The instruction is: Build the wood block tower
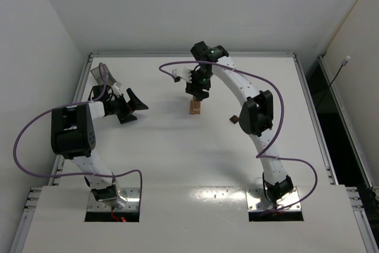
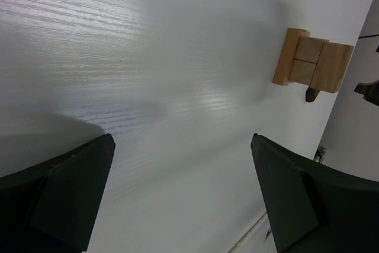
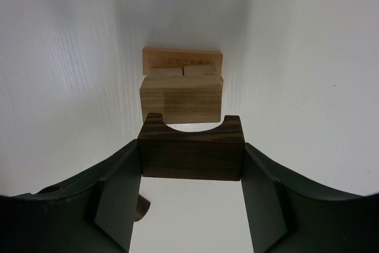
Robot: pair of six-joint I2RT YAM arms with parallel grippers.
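Dark brown wooden arch block, likely light, rigid, smooth: clamped by its flat ends in your right gripper, just above the light tan wood-block tower; contact cannot be confirmed. Your left gripper stands spread, empty, well left of the tower.

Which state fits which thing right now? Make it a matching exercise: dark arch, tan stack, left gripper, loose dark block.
1 dark arch
2 tan stack
3 left gripper
4 loose dark block

A open, empty
B standing on the table
C held by the right gripper
D lying alone, right of the stack

Pairs: 1-C, 2-B, 3-A, 4-D
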